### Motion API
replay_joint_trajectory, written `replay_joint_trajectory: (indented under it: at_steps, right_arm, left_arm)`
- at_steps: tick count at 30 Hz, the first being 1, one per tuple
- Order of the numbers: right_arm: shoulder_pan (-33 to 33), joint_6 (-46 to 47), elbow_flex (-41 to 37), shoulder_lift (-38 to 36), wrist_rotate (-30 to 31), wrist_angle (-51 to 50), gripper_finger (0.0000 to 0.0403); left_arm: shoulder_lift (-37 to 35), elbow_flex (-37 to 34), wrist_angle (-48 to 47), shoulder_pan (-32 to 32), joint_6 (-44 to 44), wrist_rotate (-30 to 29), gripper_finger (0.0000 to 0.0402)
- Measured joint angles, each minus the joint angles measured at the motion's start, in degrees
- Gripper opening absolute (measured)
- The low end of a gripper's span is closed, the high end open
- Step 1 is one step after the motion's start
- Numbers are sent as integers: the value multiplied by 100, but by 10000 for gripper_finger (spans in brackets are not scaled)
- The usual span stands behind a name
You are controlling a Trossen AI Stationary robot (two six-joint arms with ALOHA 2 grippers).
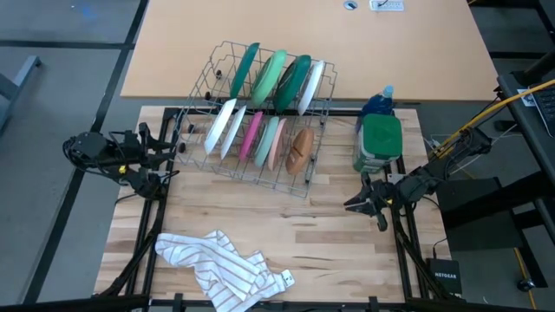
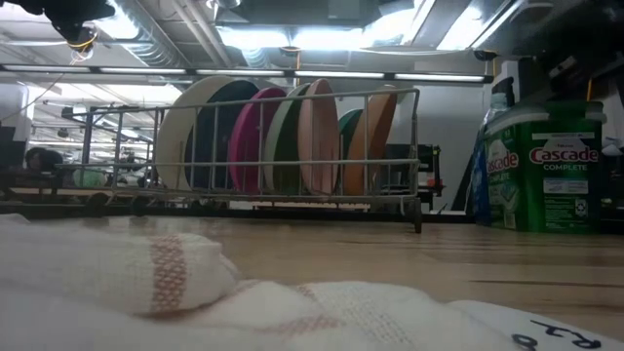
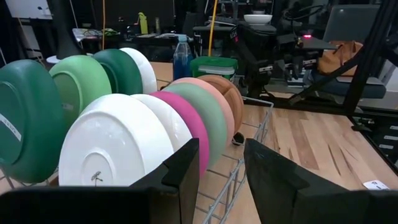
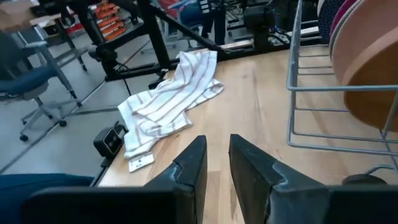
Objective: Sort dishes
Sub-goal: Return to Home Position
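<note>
Ten round plastic dishes point(image 1: 276, 76) stand on edge in the silver wire dish rack point(image 1: 260, 173), directly ahead of the left gripper point(image 3: 221, 180).

Six fill the row straight in front of that gripper:
- two glossy white plates point(image 3: 115, 146), nearest
- one bright pink plate point(image 3: 196, 127)
- one light green plate point(image 3: 208, 115)
- one pale pink plate point(image 3: 214, 92)
- one tan-brown plate point(image 3: 236, 99), farthest off

Four more lean in the second row, off to the gripper's side: two dark green dishes point(image 3: 25, 118), one light green dish point(image 3: 78, 81) between them and one white dish point(image 3: 144, 67) at the far end. By colour I count three white, two dark green, two light green and one each of bright pink, pale pink and tan-brown. All are smooth and shiny.

The left gripper sits near the rack's end, its dark fingers spread and empty. The right gripper point(image 4: 216, 149) hovers well above the pale butcher-block wooden table point(image 1: 329, 251), its fingers narrowly parted with nothing between them. A rack corner holding the tan-brown plate is just to one side of it. One rumpled white cloth with tan stripes point(image 4: 168, 102) lies ahead of it. One green-lidded Cascade tub point(image 1: 380, 143) stands near the right gripper's flank, with one blue bottle point(image 1: 379, 102) just beyond the tub.
</note>
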Motion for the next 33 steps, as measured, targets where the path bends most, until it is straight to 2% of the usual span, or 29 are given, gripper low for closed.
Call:
replay_joint_trajectory:
  at_steps: [12, 20, 25, 30, 33]
  right_arm:
    - [0, -201, -42, 7, -79, -108, 72]
    - [-13, -1056, -198, -53, -441, -92, 72]
    - [-384, -903, -716, -735, -866, -94, 72]
    - [-946, -506, -1026, -1553, -1932, -351, 72]
    - [-1292, -538, -1069, -2031, -2272, -674, 72]
  left_arm:
    - [0, 0, 0, 0, 0, 0, 118]
    - [0, 0, 0, 1, 0, -2, 118]
    - [2, 0, 0, 0, 0, -2, 118]
    - [2, 0, 2, 0, 0, 0, 118]
    - [2, 2, 0, 2, 0, -2, 118]
